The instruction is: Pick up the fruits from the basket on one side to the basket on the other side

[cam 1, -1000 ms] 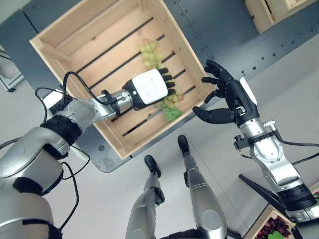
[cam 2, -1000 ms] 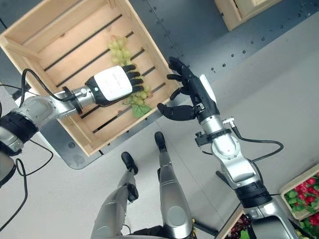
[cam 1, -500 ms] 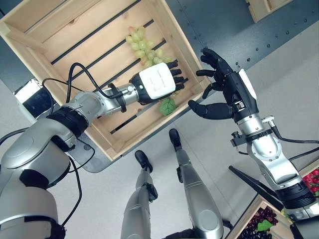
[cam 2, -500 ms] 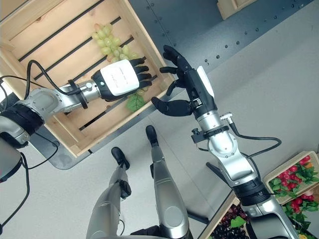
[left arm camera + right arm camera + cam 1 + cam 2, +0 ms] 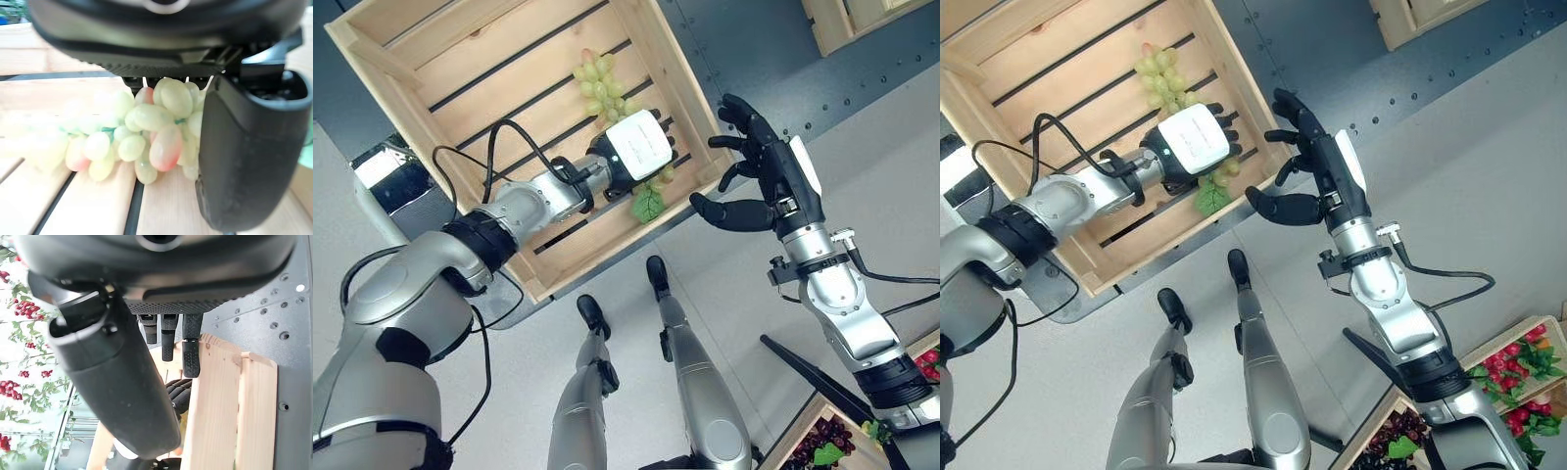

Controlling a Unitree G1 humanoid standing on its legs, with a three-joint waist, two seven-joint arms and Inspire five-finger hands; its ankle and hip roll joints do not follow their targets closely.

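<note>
Since the earlier frame, left robot hand (image 5: 634,155) has reached further over the grapes (image 5: 604,84) inside the wooden crate (image 5: 440,59), fingers open over the bunch. Right robot hand (image 5: 766,186) hovers open beside the crate's near wall; fruit boxes (image 5: 1518,367) sit apart.

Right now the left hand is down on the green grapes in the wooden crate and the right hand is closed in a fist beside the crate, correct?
Not quite: the right hand is open, fingers spread, as the left eye view shows. The left hand is on the green grapes in the wooden crate.
</note>
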